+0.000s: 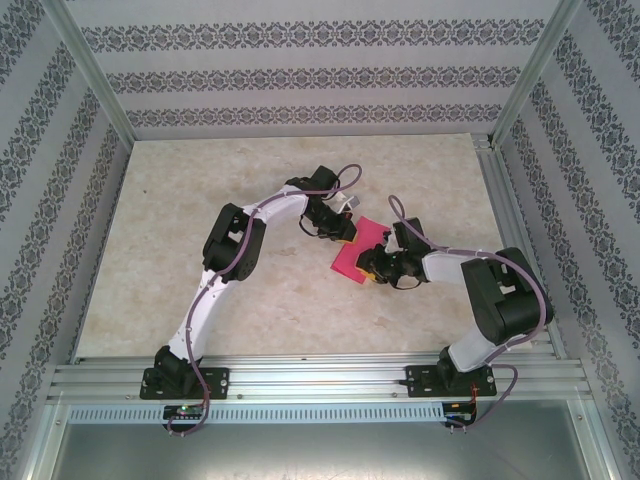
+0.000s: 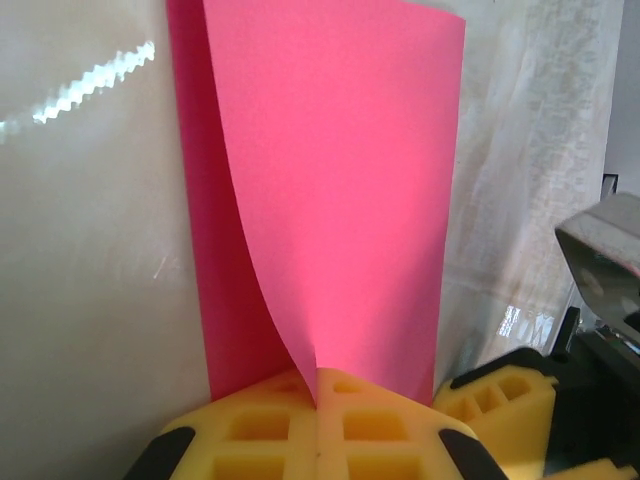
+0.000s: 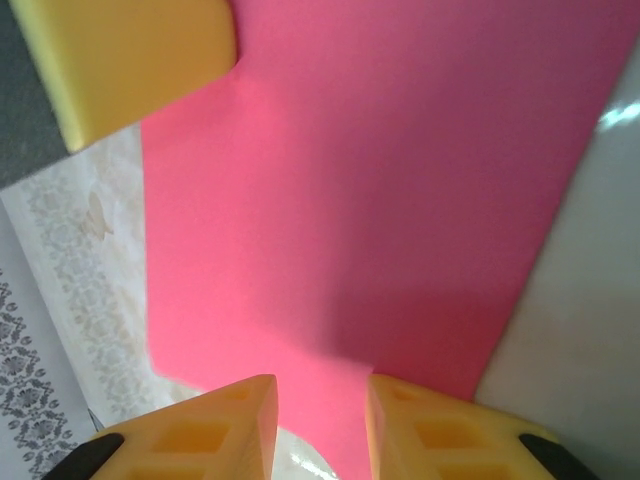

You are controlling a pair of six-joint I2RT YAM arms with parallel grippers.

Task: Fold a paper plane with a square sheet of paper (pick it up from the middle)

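Nearest the arm bases, the right fingers [image 1: 374, 268] sit low over the counter [image 1: 200, 220] at the near edge of the sheet [image 1: 358, 250]. In the right wrist view they stand a narrow way apart. An edge of the pink paper runs into the space between them, and bare gap shows beside it, so they do not seem clamped on anything.

Just past them, the sheet lies a little right of the counter's middle, between the two arms, and it is partly doubled over. In the left wrist view a darker lower layer lies along the counter while an upper flap curls up and over it.

On the far side, the left fingers [image 2: 316, 430] are pressed fully together on the paper, pinching it at the end where flap and lower layer meet.

The sheet looks thin, light and limp. The flap bows in a soft curve rather than standing stiff, and no sharp crease shows yet. It will likely slide on the glossy counter, and any hard press will mark it for good.

A shallow pinch at an edge or corner suits it best. The other fingers should hold the lower layer down near the intended fold line so the whole sheet does not drag along. No nose or centre crease shows, so the folding looks to be at an early stage.
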